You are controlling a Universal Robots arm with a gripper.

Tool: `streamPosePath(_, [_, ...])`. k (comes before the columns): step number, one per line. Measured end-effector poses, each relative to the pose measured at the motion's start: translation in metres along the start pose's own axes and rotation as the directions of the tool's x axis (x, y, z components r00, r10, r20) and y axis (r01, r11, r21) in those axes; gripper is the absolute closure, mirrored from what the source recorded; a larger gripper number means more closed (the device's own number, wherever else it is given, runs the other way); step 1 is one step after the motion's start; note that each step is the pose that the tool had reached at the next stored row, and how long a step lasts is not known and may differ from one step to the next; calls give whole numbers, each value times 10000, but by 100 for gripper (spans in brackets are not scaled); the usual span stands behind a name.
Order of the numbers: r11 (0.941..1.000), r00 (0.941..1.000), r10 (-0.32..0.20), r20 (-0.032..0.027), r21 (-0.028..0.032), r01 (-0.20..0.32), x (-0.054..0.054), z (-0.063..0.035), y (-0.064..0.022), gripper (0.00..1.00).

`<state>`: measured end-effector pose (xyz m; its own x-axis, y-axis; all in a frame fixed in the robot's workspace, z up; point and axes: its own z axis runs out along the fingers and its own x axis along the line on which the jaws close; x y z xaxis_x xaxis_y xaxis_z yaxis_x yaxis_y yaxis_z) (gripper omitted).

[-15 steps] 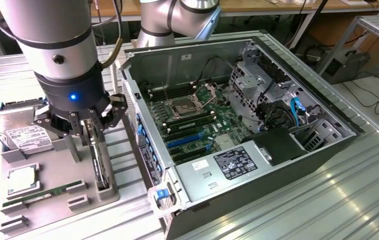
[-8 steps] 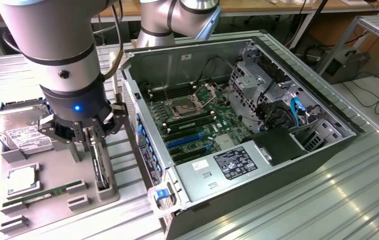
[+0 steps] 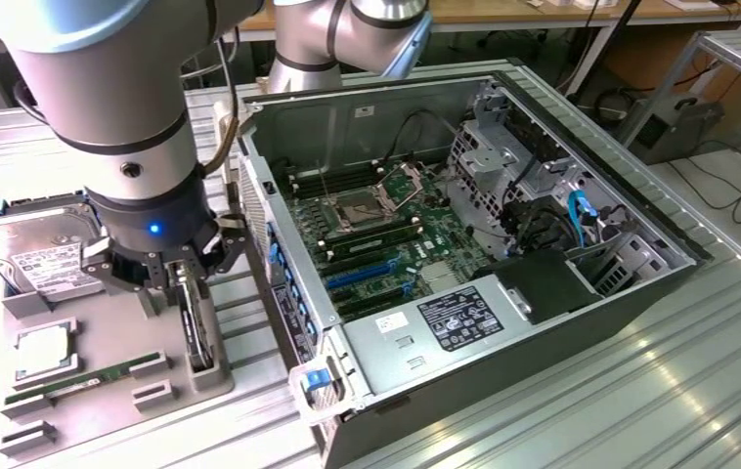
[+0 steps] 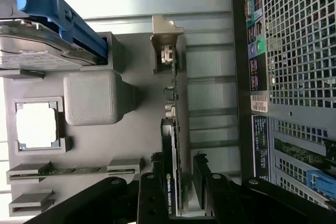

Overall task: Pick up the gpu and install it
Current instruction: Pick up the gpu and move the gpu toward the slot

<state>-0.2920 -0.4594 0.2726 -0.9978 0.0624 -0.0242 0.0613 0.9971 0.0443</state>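
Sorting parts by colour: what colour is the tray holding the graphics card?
Plain grey; the tray shows best in the wrist view, holding the graphics card edge-on.

gpu (image 3: 192, 327) (image 4: 171, 150) | thin black card | upright on edge | slotted in grey tray (image 3: 109, 337)
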Motion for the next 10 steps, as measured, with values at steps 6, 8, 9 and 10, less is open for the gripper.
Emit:
streamPosePath(6, [10000, 10000, 0, 2, 0, 0, 27, 121, 39, 64])
streamPosePath(8, [10000, 10000, -1, 2, 0, 1, 37, 159, 58, 64])
streamPosePath(9, [10000, 10000, 0, 3, 0, 0, 40, 176, 67, 64])
streamPosePath(10, [10000, 10000, 0, 5, -1, 0, 46, 195, 74, 64])
